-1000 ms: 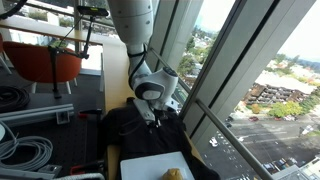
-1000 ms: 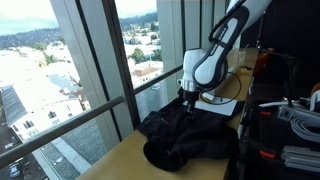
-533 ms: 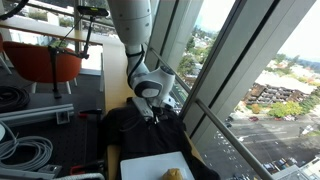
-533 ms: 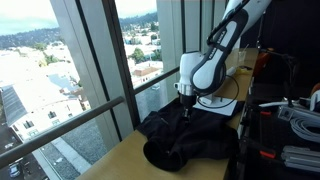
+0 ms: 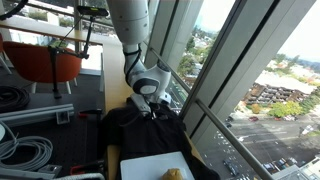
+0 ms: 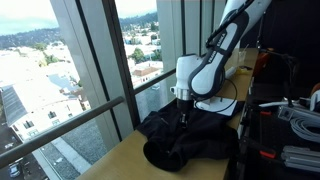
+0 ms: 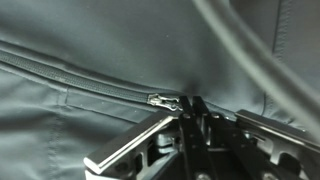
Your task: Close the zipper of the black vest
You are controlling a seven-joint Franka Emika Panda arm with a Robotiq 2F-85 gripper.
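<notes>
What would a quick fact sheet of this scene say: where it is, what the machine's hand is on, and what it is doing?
Setting: wooden table beside a tall window over a city
Garment: black vest, rumpled on the table
Gripper: lowered onto the middle of the vest
Grip: jaws pinched together at the zipper slider, seen in the wrist view
Zipper line: runs from the slider across the fabric; the part behind the fingers is hidden

The arm drops in from up top and bends at the wrist, so the gripper points pretty much straight down in an exterior view. Wrist view shows the fingers pinched together right on the zipper.
</notes>
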